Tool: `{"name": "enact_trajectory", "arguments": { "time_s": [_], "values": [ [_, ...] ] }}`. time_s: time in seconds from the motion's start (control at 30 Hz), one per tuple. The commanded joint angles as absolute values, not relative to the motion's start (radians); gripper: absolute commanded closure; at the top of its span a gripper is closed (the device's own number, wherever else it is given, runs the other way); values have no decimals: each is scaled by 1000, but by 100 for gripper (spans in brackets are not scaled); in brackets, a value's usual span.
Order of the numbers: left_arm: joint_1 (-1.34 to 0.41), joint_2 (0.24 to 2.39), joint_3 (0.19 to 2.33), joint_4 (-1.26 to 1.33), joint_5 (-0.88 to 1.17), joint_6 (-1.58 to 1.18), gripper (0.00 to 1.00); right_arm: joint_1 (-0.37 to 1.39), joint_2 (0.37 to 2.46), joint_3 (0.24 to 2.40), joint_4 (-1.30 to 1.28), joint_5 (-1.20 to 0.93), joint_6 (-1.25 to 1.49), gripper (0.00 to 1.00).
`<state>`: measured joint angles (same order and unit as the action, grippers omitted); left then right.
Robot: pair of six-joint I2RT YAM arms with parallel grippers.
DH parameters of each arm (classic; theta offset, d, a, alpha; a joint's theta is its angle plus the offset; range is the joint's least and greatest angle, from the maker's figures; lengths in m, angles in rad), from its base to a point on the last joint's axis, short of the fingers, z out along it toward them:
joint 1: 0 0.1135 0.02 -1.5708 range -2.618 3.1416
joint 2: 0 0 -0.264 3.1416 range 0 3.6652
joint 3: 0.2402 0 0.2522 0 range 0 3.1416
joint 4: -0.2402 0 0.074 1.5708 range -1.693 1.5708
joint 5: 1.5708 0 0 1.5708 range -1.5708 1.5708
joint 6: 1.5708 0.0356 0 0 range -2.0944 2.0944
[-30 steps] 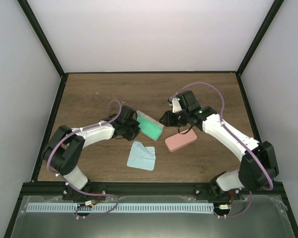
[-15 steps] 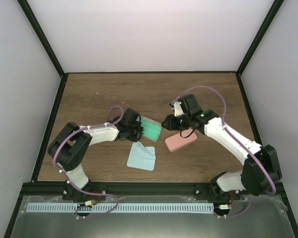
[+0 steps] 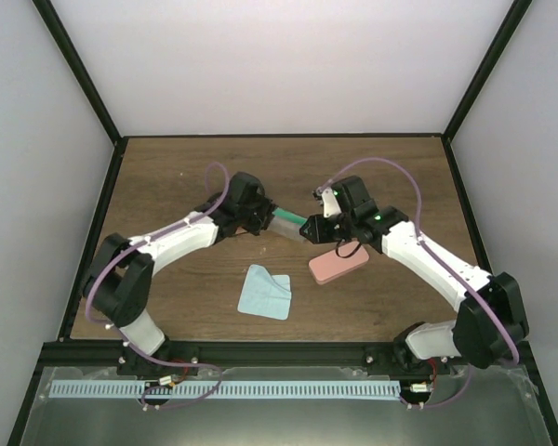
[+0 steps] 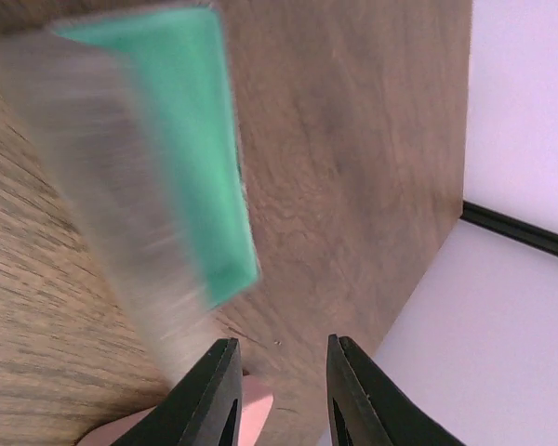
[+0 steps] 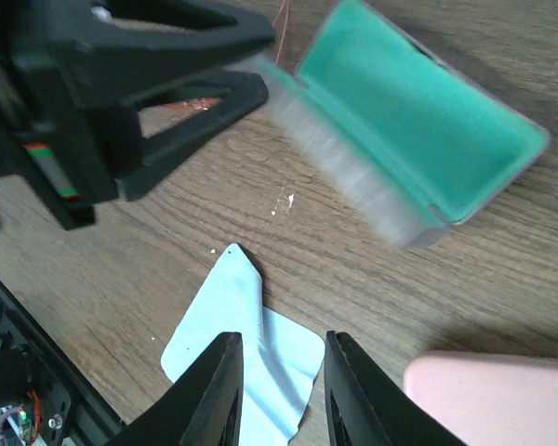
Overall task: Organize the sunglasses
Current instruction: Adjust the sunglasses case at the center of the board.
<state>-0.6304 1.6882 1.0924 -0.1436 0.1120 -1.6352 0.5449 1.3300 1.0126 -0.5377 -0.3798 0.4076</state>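
Green lining shows inside the open grey case [image 5: 418,121], which lies on the wooden worktop [image 3: 167,186] between the two arms, and nothing is in the part of it that can be seen. The left hand [image 4: 281,346] sits just at the case's near end with its fingers apart and nothing between them. The right hand [image 5: 281,339] hovers on the other side, by the case's right end, also parted and empty. The pink case [image 3: 338,265] lies shut just beside the right arm.

In the right wrist view a small orange patch with a thin wire shows past the left hand's fingers. It may be the orange-lensed sunglasses [image 5: 197,104] lying on the wood, but the glimpse is too partial to be sure. The purple-pink pair is not in sight in any view.

By my reading the task is at an early stage: one case is opened and ready, no pair is stowed in it, and both pairs are yet to be placed and the cases closed.
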Motion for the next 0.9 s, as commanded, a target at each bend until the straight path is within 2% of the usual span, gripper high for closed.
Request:
{"name": "enact_trajectory", "arguments": {
  "time_s": [0.0,0.23,0.37,0.43,0.6,0.73,0.87],
  "values": [
    [-587,1625,1047,-266,107,-1476,72,609,1371,1070,-493,-320,337,74],
    [-549,1529,826,-249,150,-1471,72,636,1472,1084,-468,-271,355,74],
    [-533,1474,792,-255,127,-1449,72,622,1529,1158,-465,-257,387,73],
    [-527,1448,805,-268,102,-1410,72,603,1568,1211,-478,-243,401,62],
    [-523,1420,848,-316,78,-1318,70,582,1685,1331,-489,-209,396,49],
    [-523,1403,830,-322,91,-1300,69,579,1802,1421,-516,-226,389,52],
    [-522,1378,797,-333,100,-1295,69,578,1835,1397,-499,-264,396,57]
  ]
}}
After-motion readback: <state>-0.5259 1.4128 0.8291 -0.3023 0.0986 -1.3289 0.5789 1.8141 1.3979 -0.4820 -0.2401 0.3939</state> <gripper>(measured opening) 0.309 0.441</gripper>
